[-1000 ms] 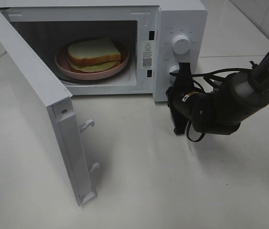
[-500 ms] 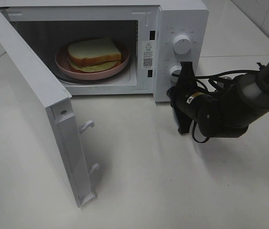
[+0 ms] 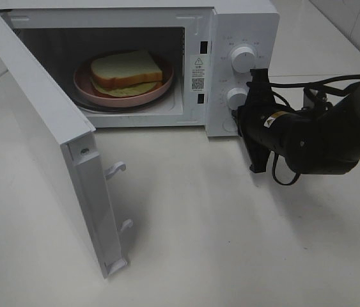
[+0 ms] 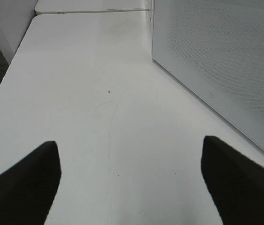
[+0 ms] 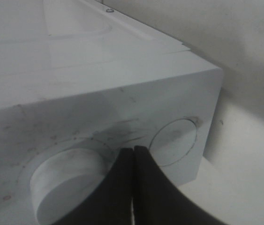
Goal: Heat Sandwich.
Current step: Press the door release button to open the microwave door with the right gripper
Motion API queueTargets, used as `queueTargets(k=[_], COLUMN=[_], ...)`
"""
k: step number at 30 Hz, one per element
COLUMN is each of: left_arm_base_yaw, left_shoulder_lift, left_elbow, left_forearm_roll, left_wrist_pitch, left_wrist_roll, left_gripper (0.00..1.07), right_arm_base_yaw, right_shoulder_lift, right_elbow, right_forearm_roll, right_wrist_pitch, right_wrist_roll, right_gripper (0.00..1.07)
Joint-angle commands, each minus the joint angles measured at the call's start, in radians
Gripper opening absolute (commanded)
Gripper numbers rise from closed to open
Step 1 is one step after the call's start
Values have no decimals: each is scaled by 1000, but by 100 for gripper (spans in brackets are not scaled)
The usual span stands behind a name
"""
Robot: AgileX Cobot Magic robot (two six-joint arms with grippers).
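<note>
The sandwich (image 3: pixel 127 69), white bread with tan crust and a yellow-green layer, lies on a pink plate (image 3: pixel 84 84) inside the open microwave (image 3: pixel 243 25). Its door (image 3: pixel 39 121) is swung wide to the left. My right gripper (image 3: pixel 242 118) is shut and empty, held close in front of the control panel beside the lower knob (image 3: pixel 236 98), under the upper knob (image 3: pixel 243 59). In the right wrist view the shut fingertips of the right gripper (image 5: pixel 132 154) point at the panel between the lower knob and the flat circle below it. My left gripper (image 4: pixel 132 178) is open over bare table, holding nothing.
A white perforated panel of the microwave (image 4: pixel 216 56) stands beside the left gripper. The table's edge (image 4: pixel 10 70) drops off on the other side. Black cables (image 3: pixel 307 96) trail from the right arm beside the oven. Door latches (image 3: pixel 117 168) stick out of the door's edge.
The right arm has shifted to the right and slightly up along the control panel, its gripper staying shut. Sandwich, plate and door have not moved.
</note>
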State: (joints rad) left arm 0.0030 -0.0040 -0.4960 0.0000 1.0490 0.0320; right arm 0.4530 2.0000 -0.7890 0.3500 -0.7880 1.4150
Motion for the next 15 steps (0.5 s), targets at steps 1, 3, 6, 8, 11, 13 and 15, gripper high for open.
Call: queueTargets(k=[1,3,6,8,11,13,15], left_arm_base_yaw=[1,1,1,1,1,1,1], left_shoulder_lift=[-17,-17,-17,-17,-17,-17,-17], left_elbow=[3,3,3,3,3,3,3], left_forearm_roll=[-9,-9,-9,-9,-9,-9,-9], left_wrist_pitch=[-12,-12,-12,-12,-12,-12,-12], left_wrist_roll=[-3,-3,-3,-3,-3,-3,-3], left_gripper=[76,76,76,76,76,76,76], right_arm_base_yaw=[-8,-8,-8,-8,-8,-8,-8], right_shoulder_lift=[-39,-79,-102,-139,-166,-208,-224], right_elbow=[13,34,48,79,100,132,143], right_forearm_roll=[-28,-41,-52,-54,-54,-54,-54], right_wrist_pitch=[21,88,124,164,173,188,197], right_wrist_roll=[-40,-69,-93,-145,-180,-236,-260], right_gripper=[0,0,0,0,0,0,0])
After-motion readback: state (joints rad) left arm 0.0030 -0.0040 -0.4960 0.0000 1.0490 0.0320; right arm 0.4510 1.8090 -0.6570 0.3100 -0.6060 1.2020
